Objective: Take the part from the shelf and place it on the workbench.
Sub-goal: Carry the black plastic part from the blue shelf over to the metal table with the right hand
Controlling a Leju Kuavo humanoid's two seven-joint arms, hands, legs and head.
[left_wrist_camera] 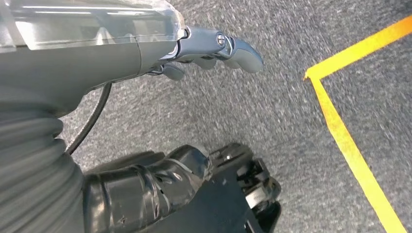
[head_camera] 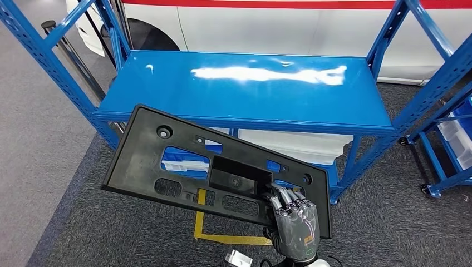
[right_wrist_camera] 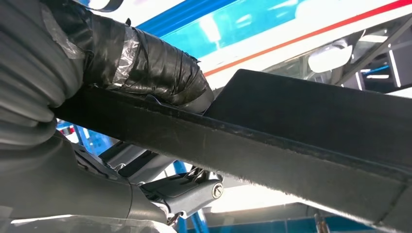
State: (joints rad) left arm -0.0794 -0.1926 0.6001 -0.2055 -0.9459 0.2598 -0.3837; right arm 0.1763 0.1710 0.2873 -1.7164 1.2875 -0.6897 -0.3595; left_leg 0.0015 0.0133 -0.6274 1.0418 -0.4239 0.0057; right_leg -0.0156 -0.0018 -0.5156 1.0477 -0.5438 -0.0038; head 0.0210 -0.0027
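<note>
One hand, the right hand (head_camera: 293, 219), grips the black plastic panel (head_camera: 189, 167) by its near right edge before the blue shelf (head_camera: 245, 89); carry tilted, left hand (left_wrist_camera: 214, 48) hangs loosely curled.

One part (head_camera: 167, 161), one shelf (head_camera: 245, 89)

- The part (head_camera: 183, 161) hangs tilted in front of the shelf (head_camera: 245, 89), overlapping its front edge, its left end higher.
- The right hand (head_camera: 292, 219) grips the part's lower right edge.
- The left hand (left_wrist_camera: 214, 48) hangs above the floor (left_wrist_camera: 272, 111), near a taped line (left_wrist_camera: 350, 145).
- A vehicle (head_camera: 278, 22) stands behind the shelf.
</note>
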